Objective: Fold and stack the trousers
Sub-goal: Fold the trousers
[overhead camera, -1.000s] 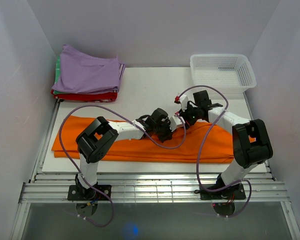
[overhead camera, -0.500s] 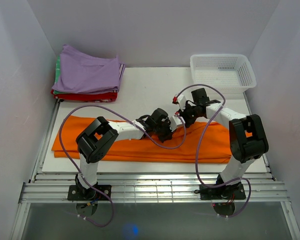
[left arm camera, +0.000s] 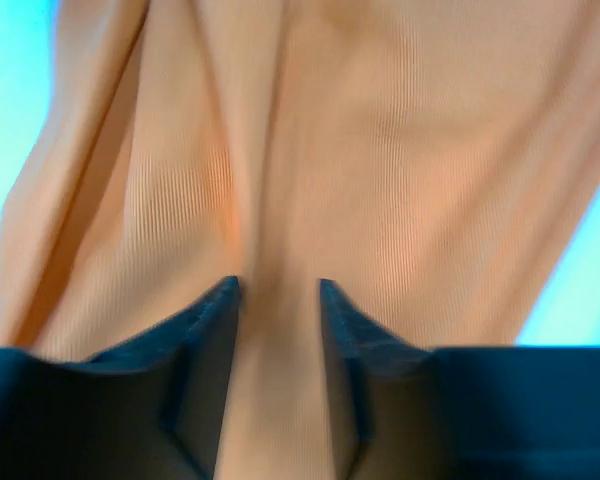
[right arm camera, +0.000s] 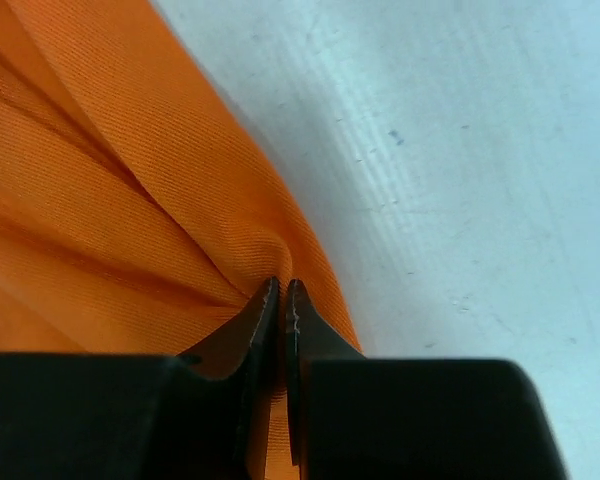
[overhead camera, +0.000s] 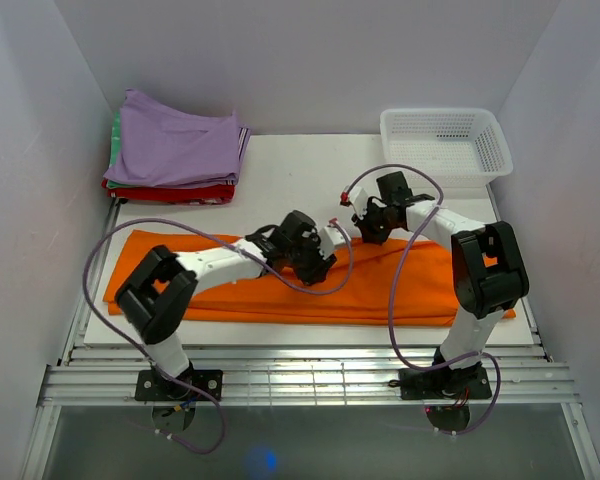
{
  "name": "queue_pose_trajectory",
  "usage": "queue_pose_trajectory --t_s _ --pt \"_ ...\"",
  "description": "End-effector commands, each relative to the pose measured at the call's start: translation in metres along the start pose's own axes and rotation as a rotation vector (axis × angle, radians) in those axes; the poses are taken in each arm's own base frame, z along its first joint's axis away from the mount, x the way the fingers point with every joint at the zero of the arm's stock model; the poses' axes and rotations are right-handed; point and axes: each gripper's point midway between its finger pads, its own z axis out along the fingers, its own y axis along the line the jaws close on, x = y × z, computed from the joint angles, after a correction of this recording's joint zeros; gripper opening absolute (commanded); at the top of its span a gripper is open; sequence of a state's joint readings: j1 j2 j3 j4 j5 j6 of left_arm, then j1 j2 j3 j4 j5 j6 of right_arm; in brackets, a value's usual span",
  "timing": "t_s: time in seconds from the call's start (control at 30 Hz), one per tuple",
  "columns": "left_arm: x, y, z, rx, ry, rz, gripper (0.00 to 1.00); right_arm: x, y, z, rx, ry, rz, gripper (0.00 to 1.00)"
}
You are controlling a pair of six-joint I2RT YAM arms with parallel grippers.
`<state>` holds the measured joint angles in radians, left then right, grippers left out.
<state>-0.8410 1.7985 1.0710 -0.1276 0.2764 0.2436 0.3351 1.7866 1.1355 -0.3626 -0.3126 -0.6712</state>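
The bright orange trousers [overhead camera: 280,300] lie flat along the near half of the table, almost as wide as it. My left gripper [overhead camera: 315,265] hangs over their middle. In the left wrist view [left arm camera: 278,285] its jaws stand apart, and the orange cloth [left arm camera: 400,150] below them is wrinkled. My right gripper [overhead camera: 363,232] is at the trousers' far edge, right of centre. In the right wrist view [right arm camera: 283,285] it is shut on a pinched ridge of the orange cloth [right arm camera: 100,180], beside the bare white table [right arm camera: 460,150].
At the back left sits a stack of folded garments [overhead camera: 175,150], lilac on top with red and green below. A white mesh basket [overhead camera: 445,140] stands at the back right. Purple cables loop from both arms over the trousers. White walls close in the table [overhead camera: 300,170].
My right gripper has stayed at the trousers' far edge and shut on the cloth. My left gripper has opened and shifted left, its arm swinging out to the left.
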Motion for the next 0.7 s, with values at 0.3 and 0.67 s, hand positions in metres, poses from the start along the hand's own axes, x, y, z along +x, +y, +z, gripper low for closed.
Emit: queue_pose_trajectory --t_s 0.3,0.67 --pt "0.106 0.109 -0.282 -0.336 0.055 -0.338 0.64 -0.042 -0.064 -0.02 0.22 -0.077 0.017 0.08" --pt "0.247 0.107 -0.349 -0.244 0.194 -0.396 0.6 -0.012 -0.091 0.006 0.251 0.037 0.06 0.08"
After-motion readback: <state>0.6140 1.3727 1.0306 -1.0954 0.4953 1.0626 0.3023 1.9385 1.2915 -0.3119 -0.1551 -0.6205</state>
